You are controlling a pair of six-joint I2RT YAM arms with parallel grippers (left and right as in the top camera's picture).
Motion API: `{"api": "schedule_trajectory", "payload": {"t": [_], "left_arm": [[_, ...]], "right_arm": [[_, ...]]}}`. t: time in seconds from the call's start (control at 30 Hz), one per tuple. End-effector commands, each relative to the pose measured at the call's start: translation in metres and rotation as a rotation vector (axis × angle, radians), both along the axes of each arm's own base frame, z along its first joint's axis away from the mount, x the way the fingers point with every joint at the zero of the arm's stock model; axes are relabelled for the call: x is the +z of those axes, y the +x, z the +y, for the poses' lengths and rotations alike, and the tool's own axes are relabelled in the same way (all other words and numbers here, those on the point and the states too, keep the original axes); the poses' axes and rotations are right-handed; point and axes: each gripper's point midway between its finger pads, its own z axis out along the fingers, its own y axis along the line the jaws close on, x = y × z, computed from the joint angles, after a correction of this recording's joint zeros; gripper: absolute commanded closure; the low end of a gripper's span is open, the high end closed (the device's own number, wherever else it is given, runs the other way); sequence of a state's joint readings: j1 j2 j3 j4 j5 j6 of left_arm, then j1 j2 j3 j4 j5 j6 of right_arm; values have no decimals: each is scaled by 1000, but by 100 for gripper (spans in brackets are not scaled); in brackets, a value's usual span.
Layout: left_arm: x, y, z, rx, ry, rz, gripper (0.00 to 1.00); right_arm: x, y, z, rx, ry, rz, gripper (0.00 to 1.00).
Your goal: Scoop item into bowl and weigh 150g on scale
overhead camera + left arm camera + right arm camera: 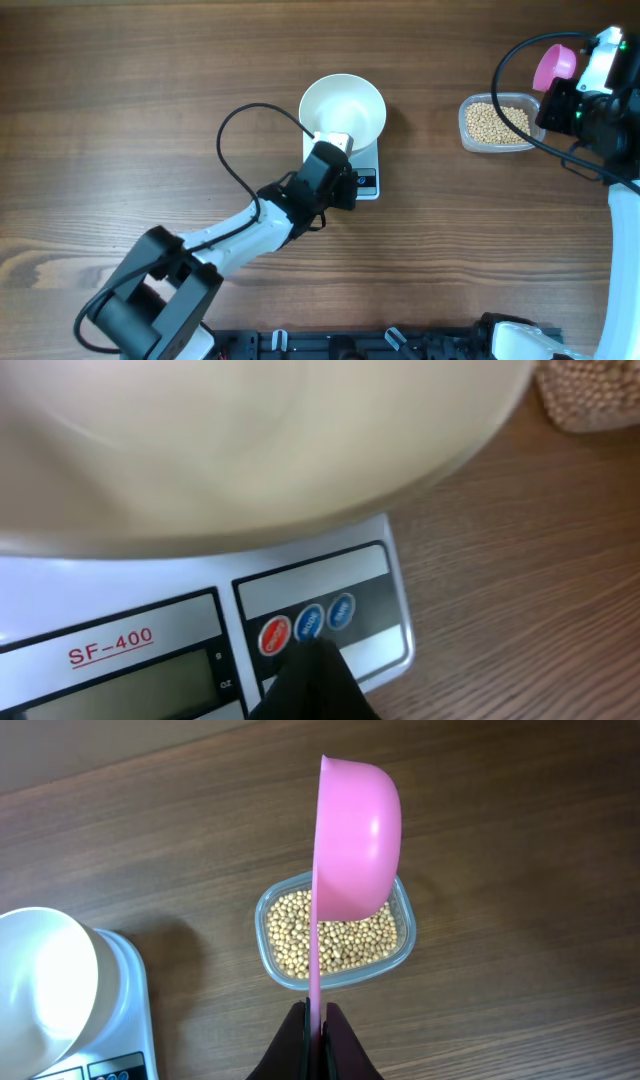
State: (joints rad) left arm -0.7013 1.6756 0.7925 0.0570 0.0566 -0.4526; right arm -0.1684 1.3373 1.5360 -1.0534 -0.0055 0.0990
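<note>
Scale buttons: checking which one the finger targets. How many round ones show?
3, in a row on the scale: red button at left, middle blue button just above the left gripper, right blue button. The gripper could hide others.

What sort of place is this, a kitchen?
Probably a robot test bench, not a kitchen: the left arm and right arm work at a wooden table with a scale, white bowl and tub of beans.

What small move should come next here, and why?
Probably the left gripper should press a button on the scale to turn it on: the gripper hangs above the buttons, and the display on the scale is blank.
</note>
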Motion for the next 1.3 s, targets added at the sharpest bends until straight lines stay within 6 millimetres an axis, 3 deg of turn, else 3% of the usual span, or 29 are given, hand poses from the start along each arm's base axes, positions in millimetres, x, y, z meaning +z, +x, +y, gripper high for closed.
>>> {"api": "schedule_trajectory", "payload": {"t": [0.0,0.4,0.7,1.27], "left_arm": [[-10,4,0,-1,25,-20,96],[-23,17,14,72,98,-57,96],[-27,5,3,11,55,-4,96],[-39,0,7,10,83,29,96]], "right_arm": [[2,2,-4,0,-24,-4,96],[1,1,-4,0,-24,1,96],[2,1,-4,0,-24,0,96],[2,1,-4,1,-24,0,96]]}}
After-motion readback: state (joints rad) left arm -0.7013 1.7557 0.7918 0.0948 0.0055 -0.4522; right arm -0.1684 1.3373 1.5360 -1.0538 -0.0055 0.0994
